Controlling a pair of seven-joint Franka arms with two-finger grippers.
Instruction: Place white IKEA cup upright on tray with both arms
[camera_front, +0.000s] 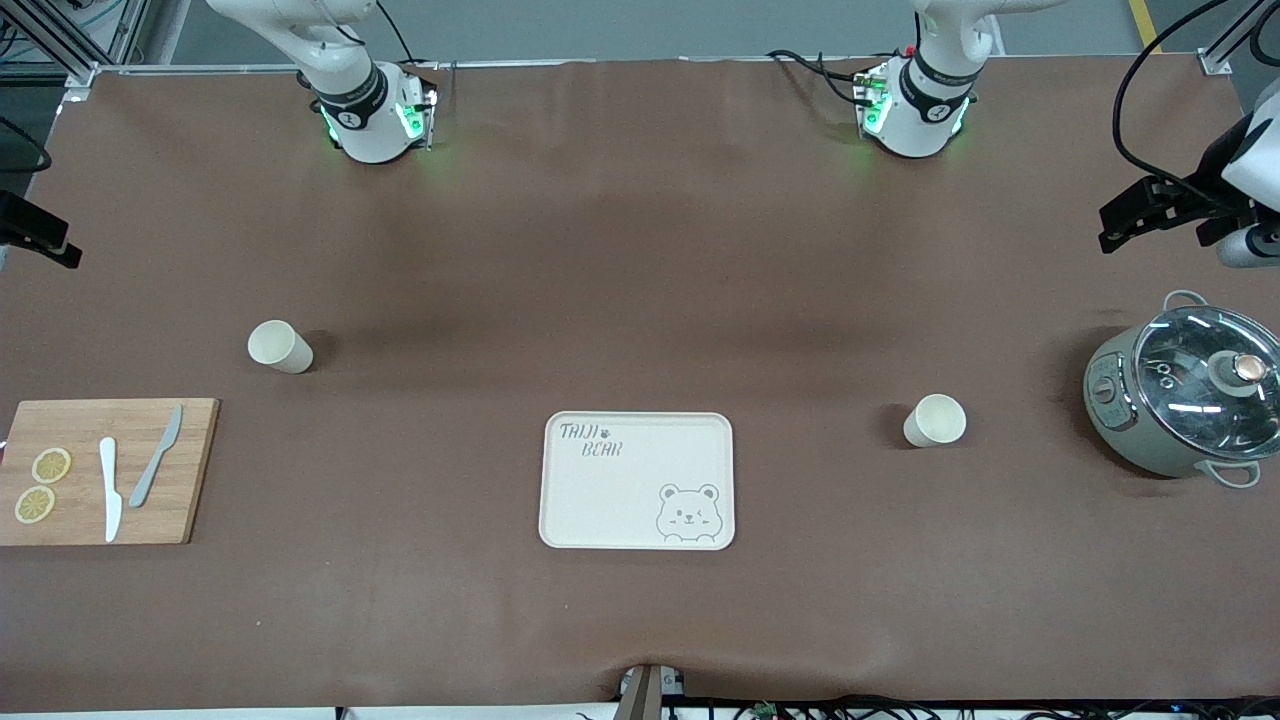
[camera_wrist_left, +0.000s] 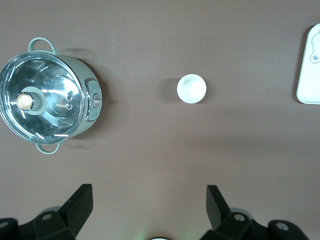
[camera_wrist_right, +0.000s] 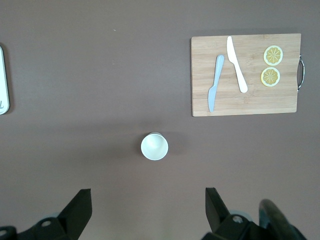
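Two white cups stand upright on the brown table. One cup (camera_front: 280, 347) (camera_wrist_right: 154, 146) is toward the right arm's end, the other cup (camera_front: 935, 420) (camera_wrist_left: 191, 88) toward the left arm's end. The cream tray (camera_front: 637, 480) with the bear face lies between them, nearer the front camera, and nothing is on it. My left gripper (camera_wrist_left: 150, 192) hangs open high over the table by the second cup, holding nothing. My right gripper (camera_wrist_right: 148, 192) hangs open high over the table by the first cup, also holding nothing.
A wooden cutting board (camera_front: 105, 470) with two knives and lemon slices lies at the right arm's end. A grey-green pot (camera_front: 1185, 395) with a glass lid stands at the left arm's end. Both arm bases (camera_front: 370, 110) (camera_front: 915, 105) stand along the table's back edge.
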